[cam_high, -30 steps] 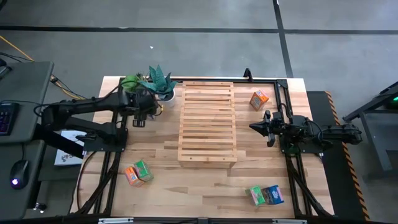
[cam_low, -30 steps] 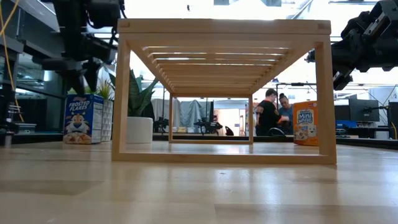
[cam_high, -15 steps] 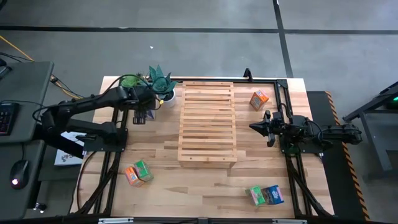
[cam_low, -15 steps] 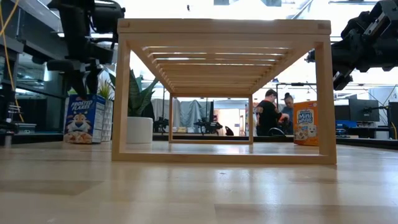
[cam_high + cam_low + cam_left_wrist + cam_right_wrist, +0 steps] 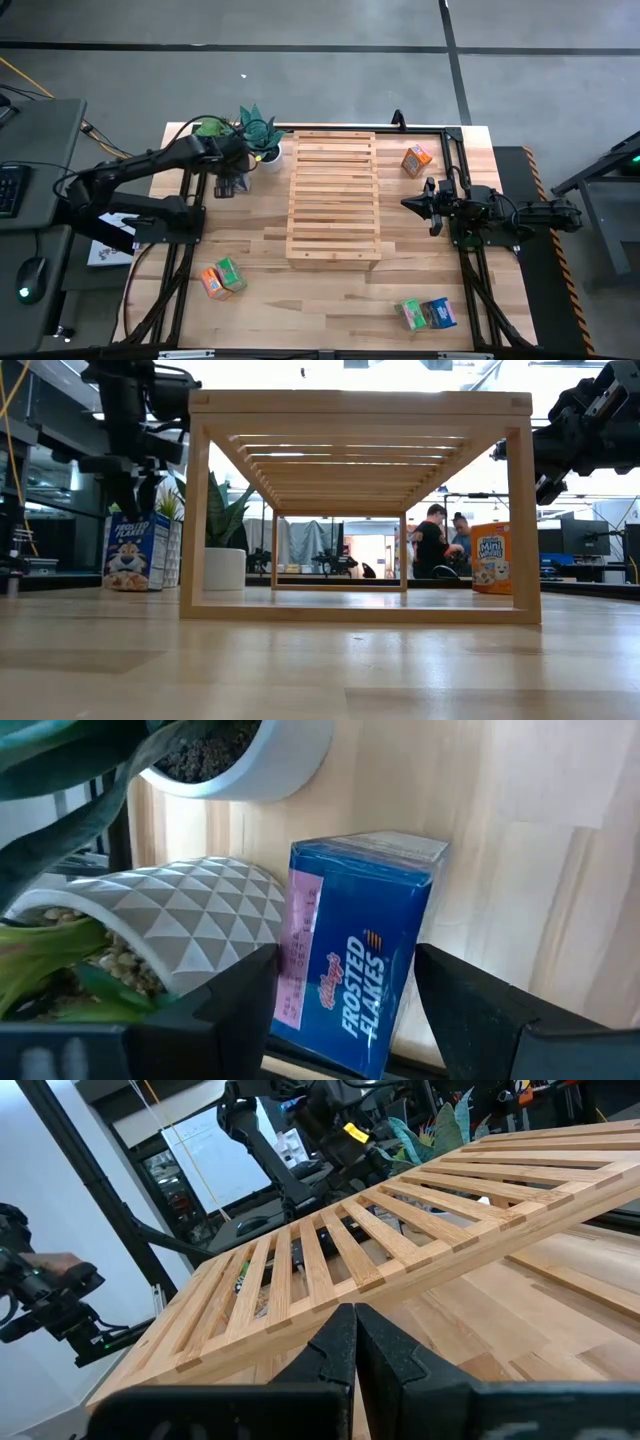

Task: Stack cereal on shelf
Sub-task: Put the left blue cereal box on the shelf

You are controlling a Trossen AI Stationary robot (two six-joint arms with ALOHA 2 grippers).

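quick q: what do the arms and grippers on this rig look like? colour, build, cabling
Both arms are black, slim jointed links on black frame mounts. The left gripper has two broad, flat, matte black fingers with angular edges. The right gripper has the same dark wedge-shaped fingers. Black cables loop along the right arm near the wrist. No markings are legible.

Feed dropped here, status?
Left gripper open, straddling blue cereal box beside plant pots. Right gripper shut, idle by shelf. Pots crowd the pick.
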